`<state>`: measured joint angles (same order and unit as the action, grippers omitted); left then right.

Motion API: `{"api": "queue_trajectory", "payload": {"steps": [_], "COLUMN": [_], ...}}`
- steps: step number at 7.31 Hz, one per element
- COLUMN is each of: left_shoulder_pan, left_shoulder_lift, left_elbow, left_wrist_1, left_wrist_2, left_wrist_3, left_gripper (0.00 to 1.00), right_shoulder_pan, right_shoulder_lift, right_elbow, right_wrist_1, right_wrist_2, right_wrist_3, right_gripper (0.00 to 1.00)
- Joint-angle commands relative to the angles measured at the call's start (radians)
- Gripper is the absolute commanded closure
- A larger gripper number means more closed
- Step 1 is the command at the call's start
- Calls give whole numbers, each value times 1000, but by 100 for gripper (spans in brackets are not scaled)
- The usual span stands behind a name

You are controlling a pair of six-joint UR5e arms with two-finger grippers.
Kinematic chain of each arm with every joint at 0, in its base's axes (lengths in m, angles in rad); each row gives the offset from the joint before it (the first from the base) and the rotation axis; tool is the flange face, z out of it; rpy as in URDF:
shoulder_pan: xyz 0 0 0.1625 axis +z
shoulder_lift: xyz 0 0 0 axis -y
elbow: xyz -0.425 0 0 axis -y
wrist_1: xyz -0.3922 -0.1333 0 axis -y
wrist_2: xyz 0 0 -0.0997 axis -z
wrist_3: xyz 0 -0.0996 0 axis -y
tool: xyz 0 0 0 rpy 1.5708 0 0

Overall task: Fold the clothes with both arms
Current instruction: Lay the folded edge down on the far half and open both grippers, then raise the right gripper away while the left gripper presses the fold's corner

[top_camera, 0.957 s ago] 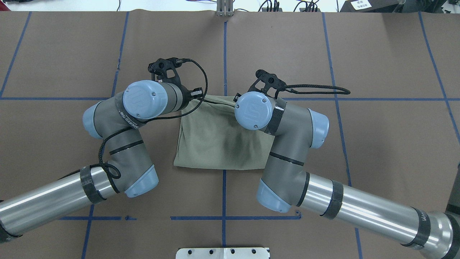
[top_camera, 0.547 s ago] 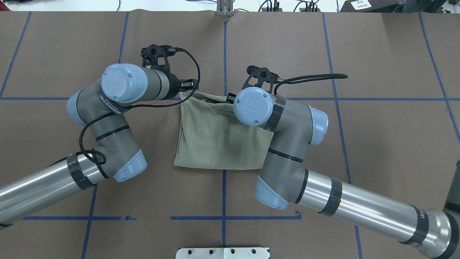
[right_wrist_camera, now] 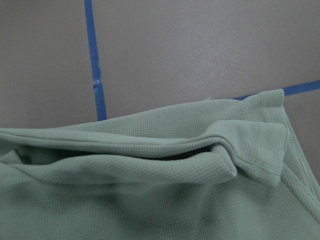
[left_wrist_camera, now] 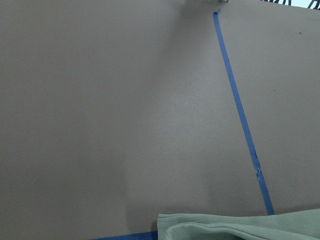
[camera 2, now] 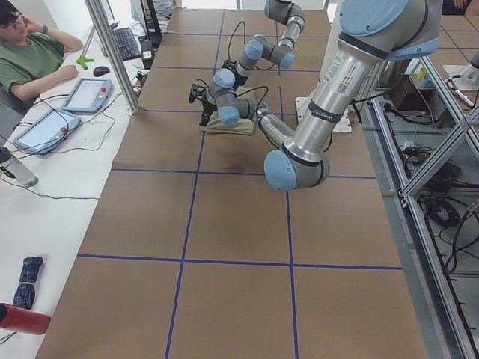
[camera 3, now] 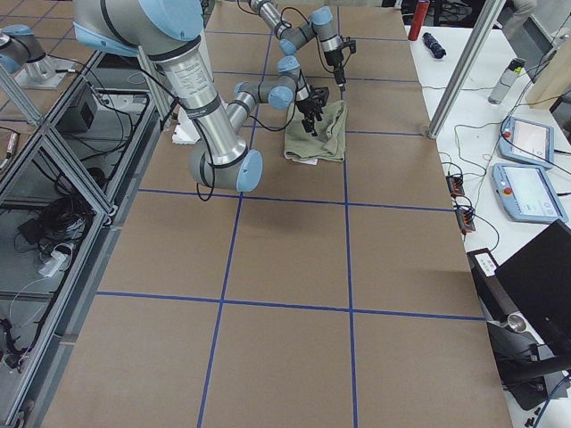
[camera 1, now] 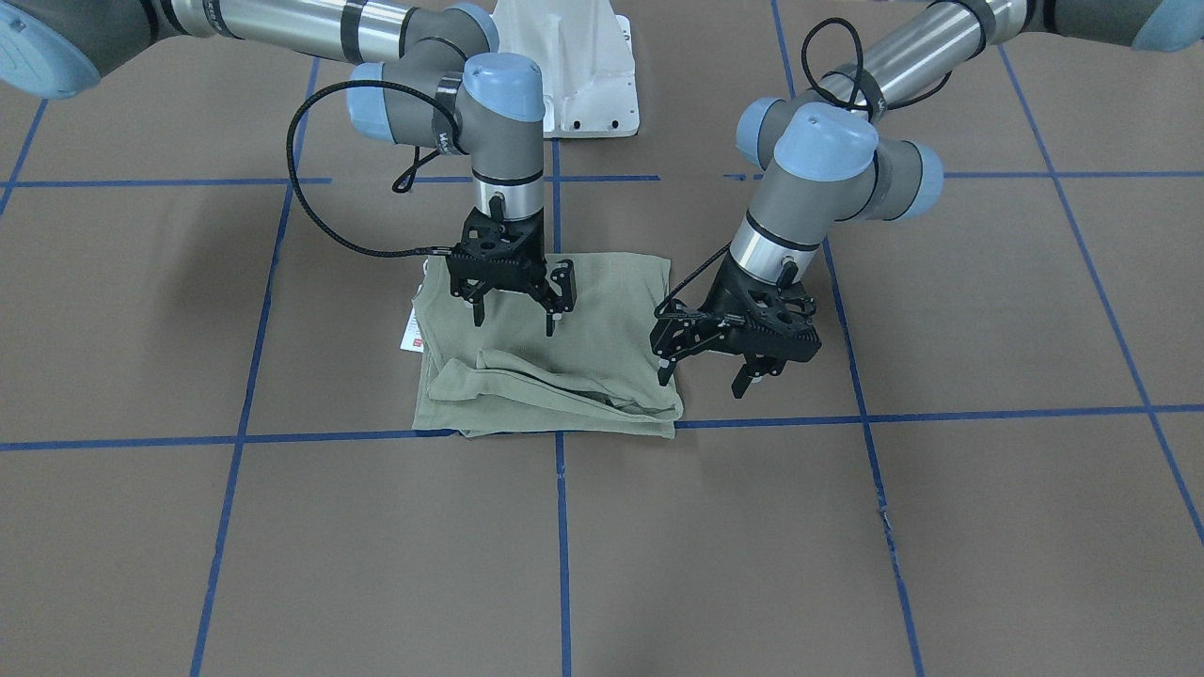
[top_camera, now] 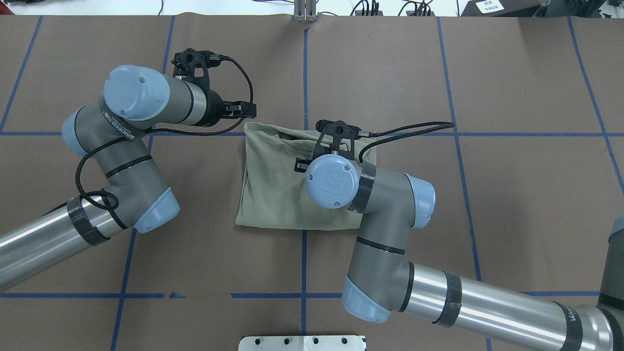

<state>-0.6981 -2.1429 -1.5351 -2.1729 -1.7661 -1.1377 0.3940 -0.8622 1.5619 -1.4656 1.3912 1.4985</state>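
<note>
brown paper cover [top_camera: 536,73] lay over the table, marked into squares by blue tape [top_camera: 531,134]. white bench [camera 2: 60,224] ran along one side, carrying tablets [camera 2: 87,94], a keyboard [camera 2: 123,43] and loose wires. person [camera 2: 30,56] sat at its far end. metal post [camera 2: 112,56] stood nearby. cables [camera 2: 447,215] lay on the floor opposite.

Green shirt [left_wrist_camera: 240,227] edge, blue tape [left_wrist_camera: 242,117], brown table [left_wrist_camera: 100,110].

Shirt [top_camera: 273,185] corner under right arm [top_camera: 385,195]

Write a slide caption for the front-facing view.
Open right hand over the folded green shirt; open left hand beside it.
</note>
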Motion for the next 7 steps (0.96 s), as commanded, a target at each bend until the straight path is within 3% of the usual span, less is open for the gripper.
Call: {"api": "queue_trajectory", "payload": {"steps": [1, 5, 6, 7], "left_shoulder_pan": [-1, 0, 2, 9], "left_shoulder_lift": [14, 23, 23, 26], "left_elbow": [-28, -54, -56, -56], "left_wrist_1": [1, 2, 2, 2], "left_wrist_2": [0, -1, -1, -1], "left_wrist_3": [-5, -7, -7, -29], "left_gripper": [0, 0, 0, 0], "right_shoulder_pan": [-6, 181, 257, 329], "right_shoulder_lift": [-8, 5, 6, 14], "right_elbow": [-46, -204, -250, -249], "right_wrist_1": [-9, -4, 5, 22], "right_wrist_2": [-75, -78, -43, 108], "right_wrist_3": [-61, -229, -256, -298], "right_gripper": [0, 0, 0, 0]}}
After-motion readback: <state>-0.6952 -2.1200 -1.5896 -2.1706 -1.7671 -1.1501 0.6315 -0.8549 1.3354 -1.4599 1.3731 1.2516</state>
